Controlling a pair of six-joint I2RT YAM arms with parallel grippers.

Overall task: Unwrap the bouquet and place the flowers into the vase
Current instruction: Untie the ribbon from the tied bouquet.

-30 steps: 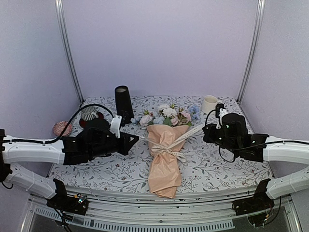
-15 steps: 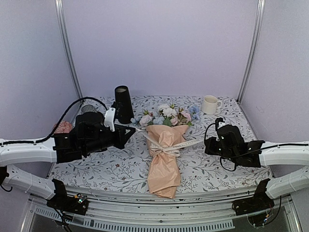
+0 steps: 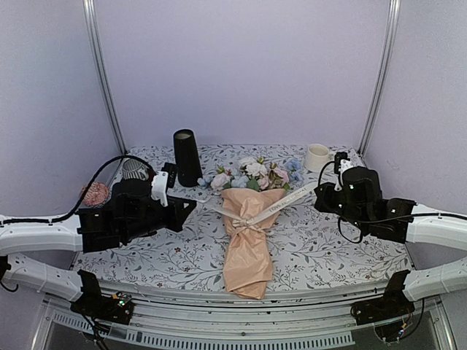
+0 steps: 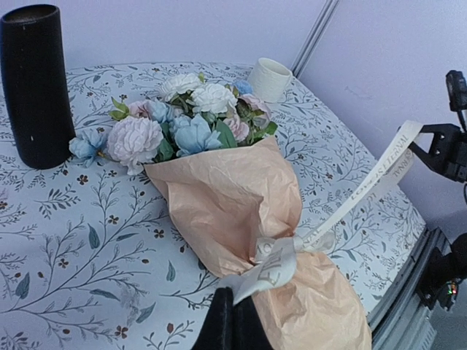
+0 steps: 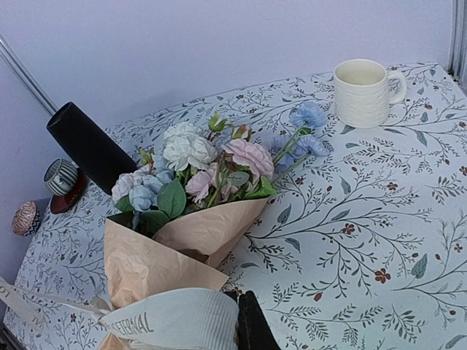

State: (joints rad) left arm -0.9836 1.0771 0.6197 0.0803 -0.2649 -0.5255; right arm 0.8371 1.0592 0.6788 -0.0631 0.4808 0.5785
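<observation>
Floral table [image 3: 328,248]: left tool [image 3: 188,205], right tool [image 3: 321,194] each pinch ribbon [image 3: 281,204] end, arms spread either side of bouquet [image 3: 248,251].

Overhead view, lower left and lower right: left arm [image 3: 36,235] and right arm [image 3: 438,230], each of white tubular links ending in a boxy black wrist housing with black jaws. A thin black cable [image 3: 95,182] loops above each wrist. Black base clamps [image 3: 98,302] sit along the bottom edge.
</observation>
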